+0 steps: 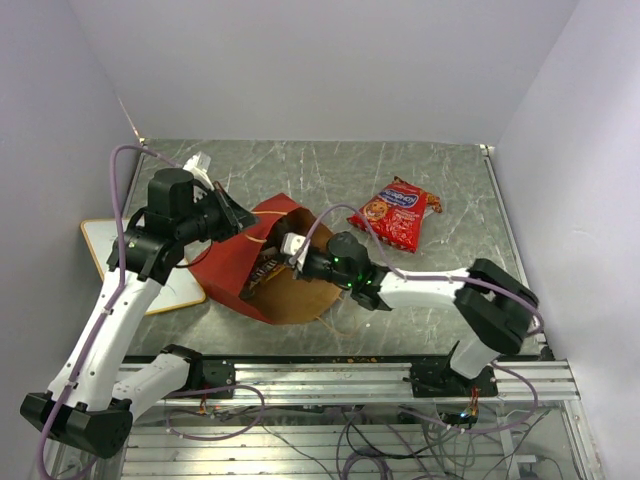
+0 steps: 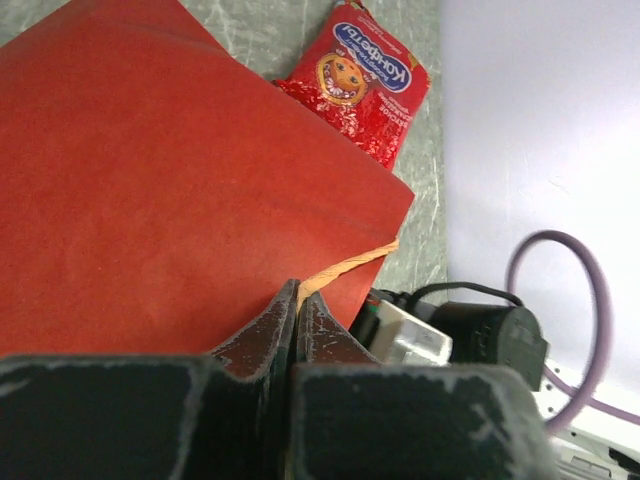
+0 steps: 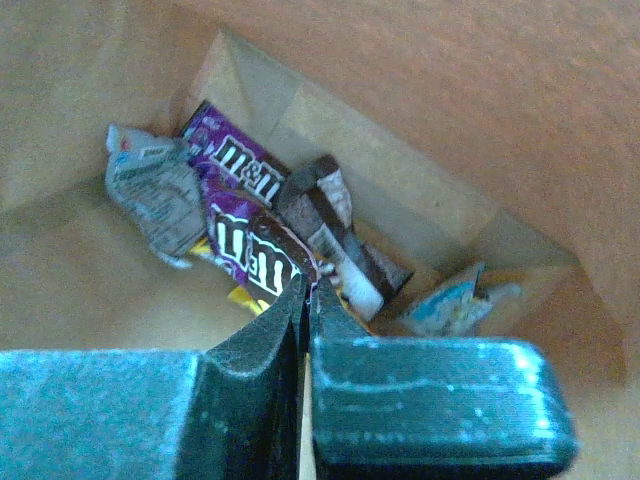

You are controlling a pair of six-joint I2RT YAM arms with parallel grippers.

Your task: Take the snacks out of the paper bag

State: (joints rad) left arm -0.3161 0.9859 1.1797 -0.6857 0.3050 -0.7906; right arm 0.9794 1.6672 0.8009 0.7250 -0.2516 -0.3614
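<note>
The paper bag [image 1: 232, 268] lies on its side, red outside and brown inside, with its mouth toward the right arm. My left gripper [image 1: 243, 213] is shut on the bag's twisted handle [image 2: 345, 265] at the upper rim, over the red panel [image 2: 150, 180]. My right gripper [image 1: 268, 268] reaches into the mouth and is shut on the edge of a brown candy packet [image 3: 255, 255]. Deeper inside lie a purple packet [image 3: 235, 160], a grey-white packet [image 3: 150, 190], a dark wrapper [image 3: 335, 230] and a pale blue packet [image 3: 445, 300]. The red chip bag [image 1: 393, 213] lies on the table outside, also in the left wrist view [image 2: 355, 75].
A wood-framed whiteboard [image 1: 100, 238] lies under the left arm at the table's left edge. Walls close in the table on the left, back and right. The right arm's cable loops over the bag's mouth.
</note>
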